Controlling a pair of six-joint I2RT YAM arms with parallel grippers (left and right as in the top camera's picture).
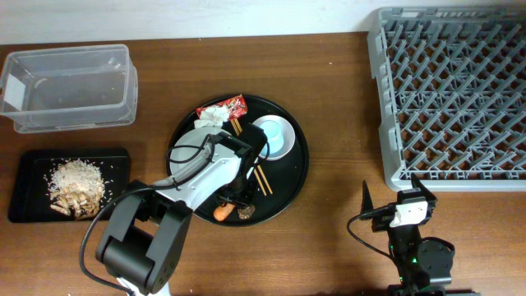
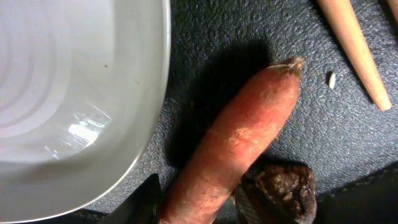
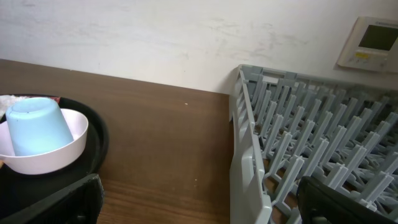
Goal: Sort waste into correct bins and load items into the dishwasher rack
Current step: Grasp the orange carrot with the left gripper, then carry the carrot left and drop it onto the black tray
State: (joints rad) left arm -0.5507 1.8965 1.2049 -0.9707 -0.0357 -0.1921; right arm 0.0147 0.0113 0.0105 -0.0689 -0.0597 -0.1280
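The step in hand looks like picking the carrot (image 2: 239,143) off the round black tray (image 1: 297,177), where it lies at the near edge, touching the dark lump (image 2: 280,190) and just beside the rim of the pale dish (image 2: 74,93). The left gripper (image 1: 232,196) hangs low over it. Two dark fingers show in the wrist view, at the carrot's thick end, but I cannot tell whether the jaws are closed on it or merely straddle it. A good grasp would take the carrot across its width, clear of the lump so that does not come up with it, and without nudging the dish or the chopstick (image 2: 354,50) nearby. The carrot tapers and looks smooth, so a grip near the thicker part should hold best. Its likely home is the flat black tray (image 1: 33,164), well apart on the counter (image 1: 337,222), already holding rice scraps (image 1: 76,177). The right gripper (image 1: 394,196) waits by the rack (image 1: 452,99), jaws spread and empty.
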